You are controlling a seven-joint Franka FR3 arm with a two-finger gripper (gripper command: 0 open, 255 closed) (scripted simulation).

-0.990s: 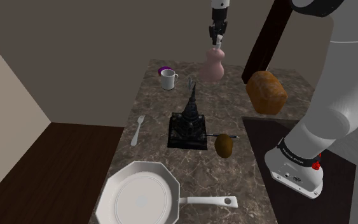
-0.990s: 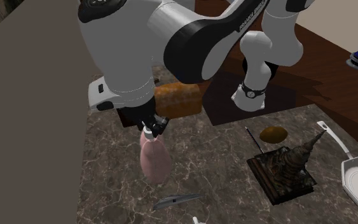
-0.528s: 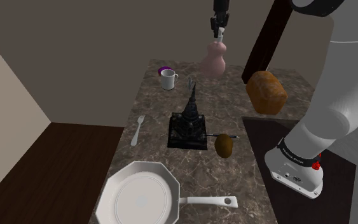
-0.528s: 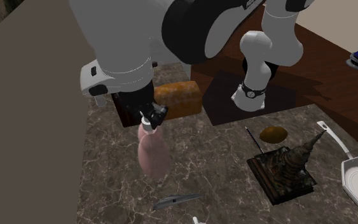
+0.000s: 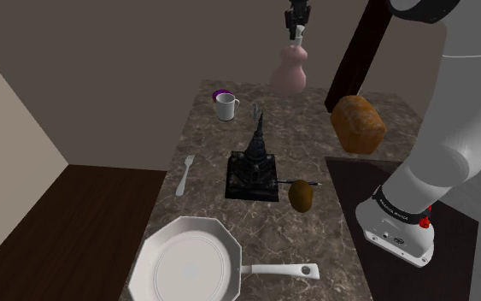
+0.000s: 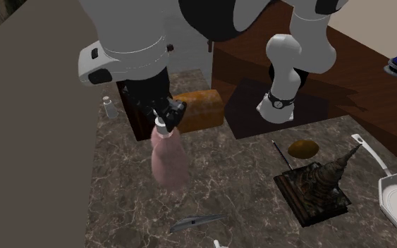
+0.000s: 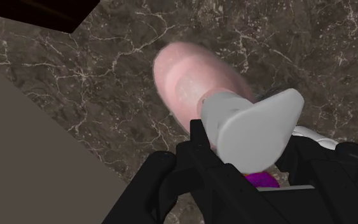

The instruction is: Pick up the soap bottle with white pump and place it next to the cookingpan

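Note:
A pink soap bottle (image 5: 289, 71) with a white pump hangs in the air above the far end of the marble counter (image 5: 315, 239). My gripper (image 5: 296, 29) is shut on the pump, straight above the bottle. In the second exterior view the gripper (image 6: 165, 117) clasps the pump top and the bottle (image 6: 170, 159) dangles below it, off the counter. The wrist view has the black fingers closed around the white pump (image 7: 254, 129), with the pink body (image 7: 193, 83) beyond. A white pan (image 5: 187, 267) lies at the counter's near end, handle toward the shoulder view's right.
On the counter are a white mug (image 5: 225, 107), a fork (image 5: 184, 174), a dark spire statue on a square base (image 5: 254, 162), a brown potato (image 5: 301, 196) and a bread loaf (image 5: 357, 124). A knife (image 6: 197, 222) lies below the bottle. A wall runs behind the counter.
The gripper has risen with the pink bottle, carrying it higher above the counter. Nothing else has moved.

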